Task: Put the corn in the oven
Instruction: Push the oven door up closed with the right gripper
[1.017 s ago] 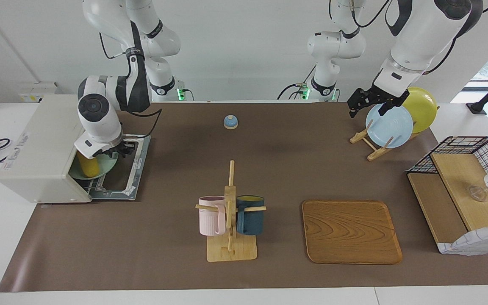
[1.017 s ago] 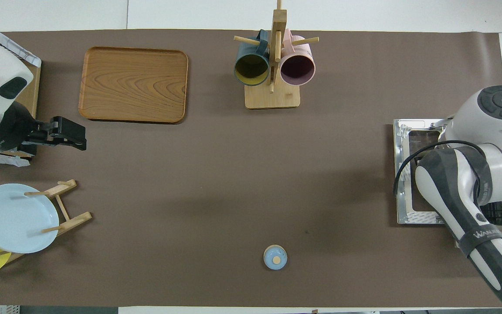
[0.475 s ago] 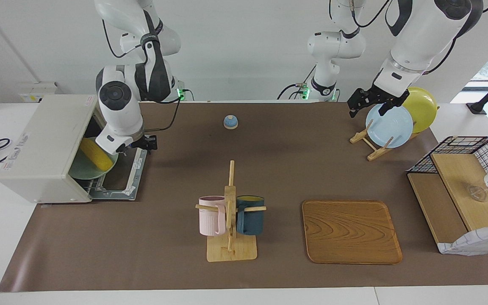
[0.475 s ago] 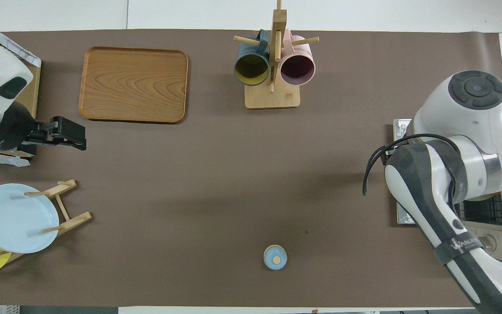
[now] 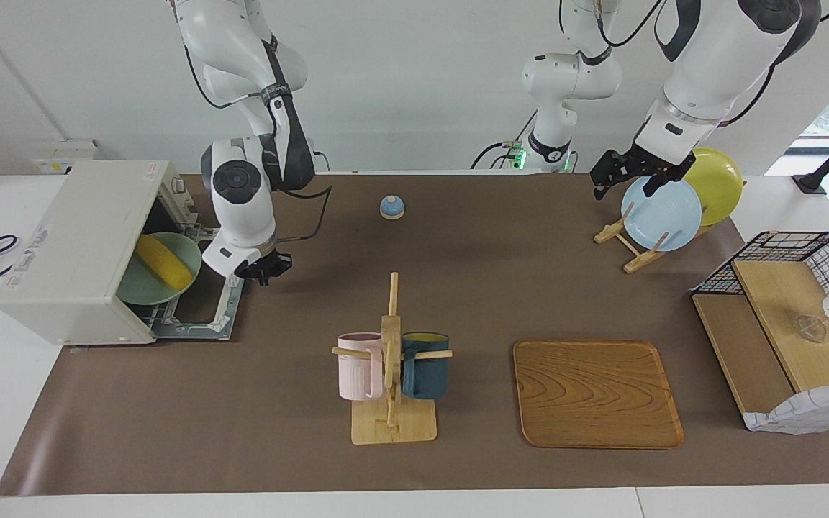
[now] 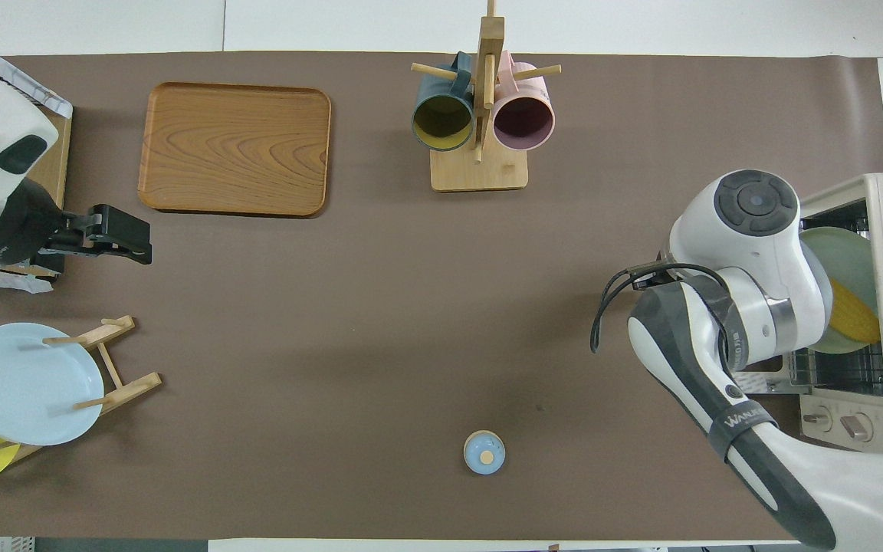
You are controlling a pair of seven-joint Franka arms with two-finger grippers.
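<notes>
Now I see the right arm bent down from its base, its gripper [image 5: 265, 271] closed and empty over the edge of the oven's lowered door. The left arm waits, its gripper [image 5: 630, 175] open above the mat beside the blue plate [image 5: 660, 214] in the wooden rack. The boxy off-white oven [image 5: 73, 248] sits at the right arm's end of the table, door flat on the brown mat [image 5: 458, 288]. Inside, on the wire rack, a green plate [image 5: 155, 277] carries the ribbed yellow corn [image 5: 163, 262], lying tilted. Between oven and mug stand [image 5: 391, 360] the mat is bare.
</notes>
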